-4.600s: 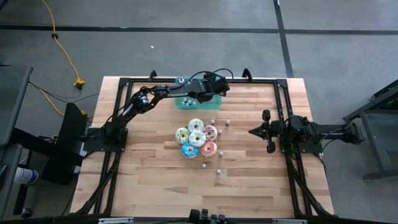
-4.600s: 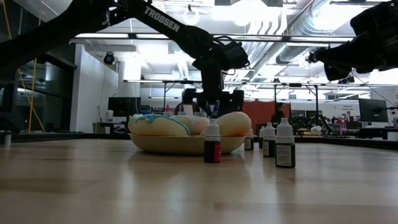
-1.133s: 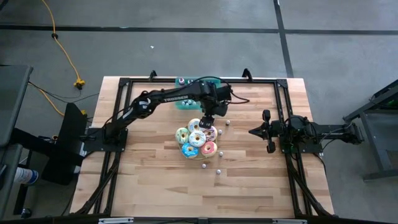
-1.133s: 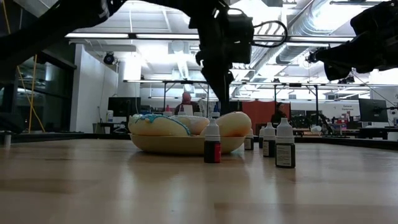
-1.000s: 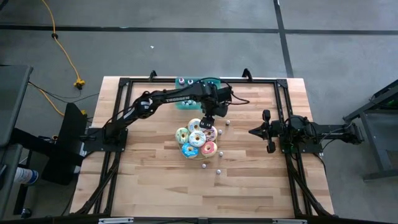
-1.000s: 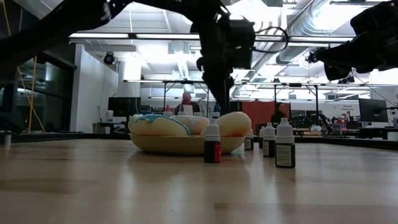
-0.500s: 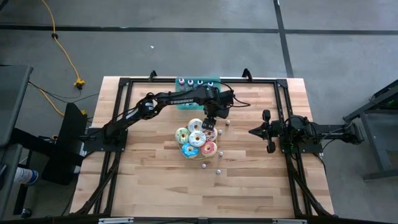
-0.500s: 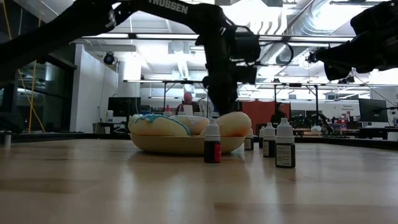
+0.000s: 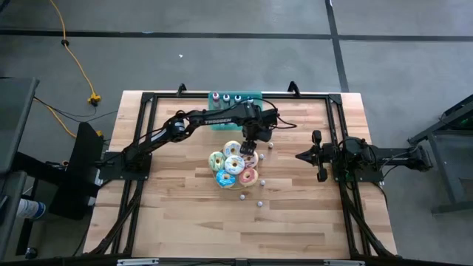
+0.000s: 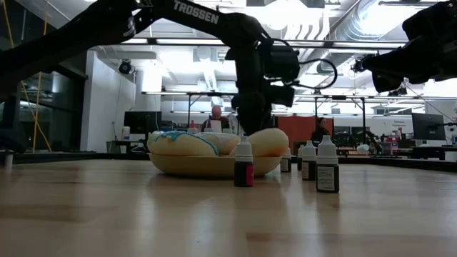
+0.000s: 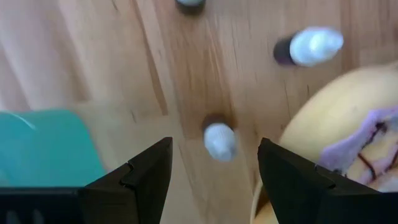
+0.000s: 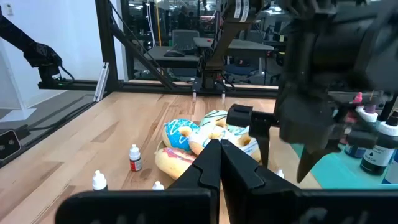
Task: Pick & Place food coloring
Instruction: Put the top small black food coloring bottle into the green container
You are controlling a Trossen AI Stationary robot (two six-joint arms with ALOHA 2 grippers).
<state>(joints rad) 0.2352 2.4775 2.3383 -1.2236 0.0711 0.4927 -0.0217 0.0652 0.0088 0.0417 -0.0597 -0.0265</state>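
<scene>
— While the left end effector point(image 11: 213, 171) hangs with its fingers spread over one white-capped food coloring bottle point(image 11: 219, 138) beside the donuts point(image 9: 234, 164), how much is done?

— Partly, I'd judge. Several bottles stand in the teal tray point(image 9: 234, 99); others dot the table point(image 9: 177, 207). The right end effector point(image 12: 219, 163) waits pressed together, well apart.

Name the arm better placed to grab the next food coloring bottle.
Left. Its tool hangs open straight over a white-capped bottle beside the donuts. The right tool waits shut at the table's right side.
</scene>
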